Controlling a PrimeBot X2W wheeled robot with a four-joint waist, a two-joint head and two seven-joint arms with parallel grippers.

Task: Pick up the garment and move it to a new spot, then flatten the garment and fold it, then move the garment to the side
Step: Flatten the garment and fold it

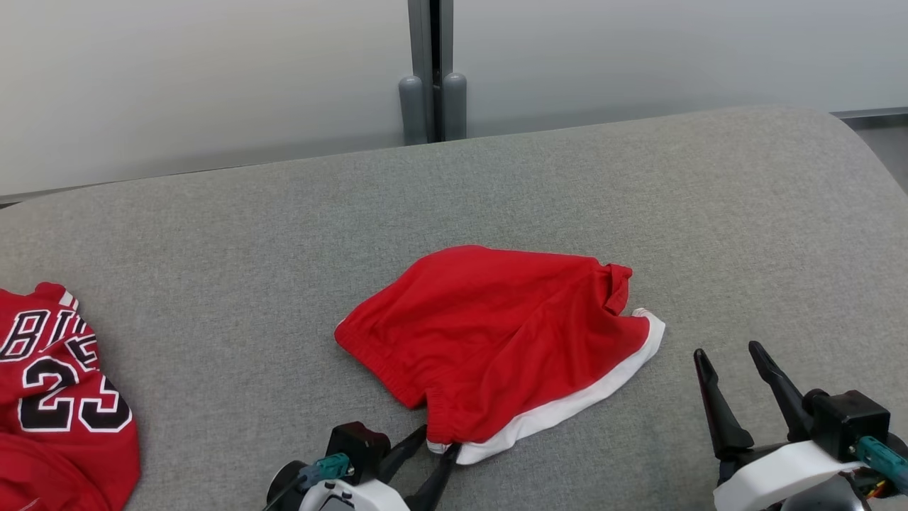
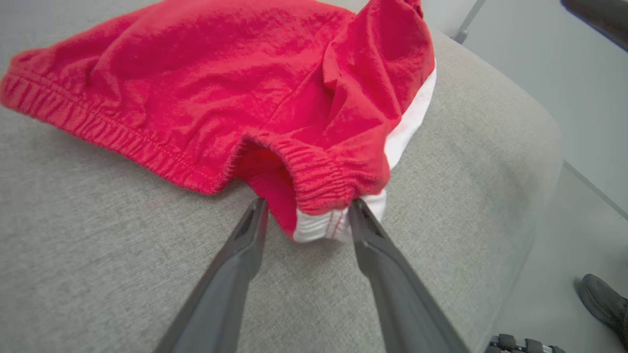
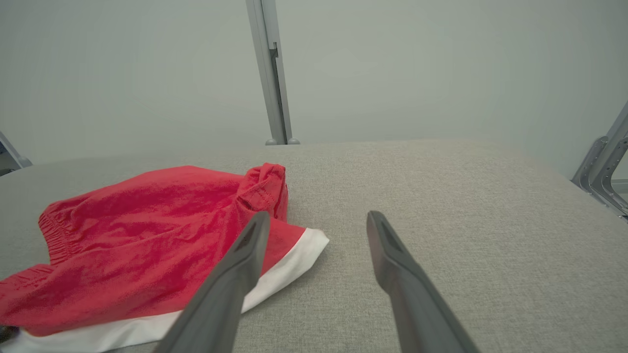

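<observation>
Head view: left gripper (image 1: 440, 438) straddles garment (image 1: 496, 333) corner, table top spreading around.

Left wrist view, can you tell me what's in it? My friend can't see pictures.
The left gripper has its two dark fingers open on either side of the near corner of a crumpled red garment with white trim. The garment lies on a grey fabric surface, and a dark shoe shows on the floor at the lower right.
</observation>
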